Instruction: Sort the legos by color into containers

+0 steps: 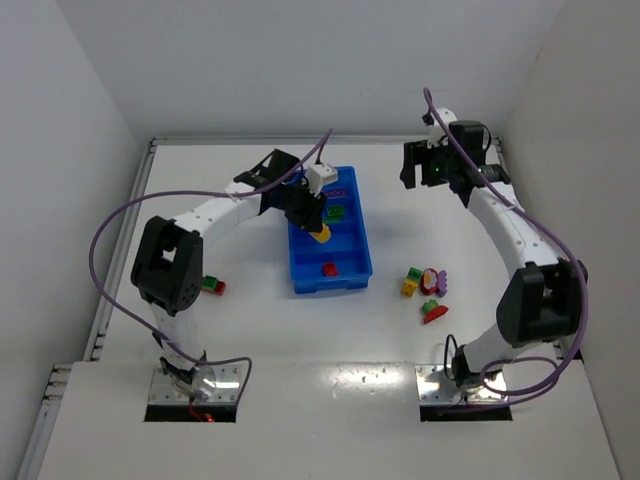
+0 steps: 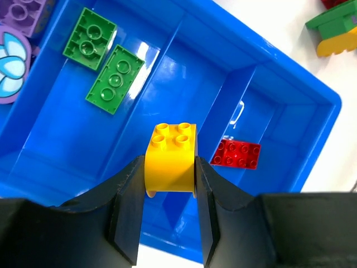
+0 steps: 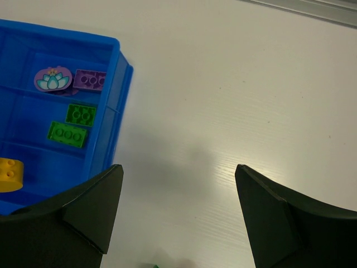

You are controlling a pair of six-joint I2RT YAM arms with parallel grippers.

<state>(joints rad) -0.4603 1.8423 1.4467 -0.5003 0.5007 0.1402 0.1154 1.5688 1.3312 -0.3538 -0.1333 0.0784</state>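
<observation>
One yellow lego [image 2: 170, 159] hangs clamped in the left pincer [image 2: 169, 167] over the blue tray [image 1: 333, 286], red lego [image 2: 236, 153] at its six o'clock, greens [image 2: 114, 78] at one. The drop-off is in hand; next, likely, lower and release. The right pincer [image 3: 178, 170] gapes empty above the tabletop [image 3: 251, 84]; loose legos [image 1: 425, 285] lie at the tray's four o'clock.

High top camera overlooks everything; both wrist cameras look down, sharing the tray [image 2: 184, 84].

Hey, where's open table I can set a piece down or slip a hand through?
Bare table between the blue tray and right gripper, and also just in front of the tray's near wall. Crowded: loose legos right of the tray.
</observation>
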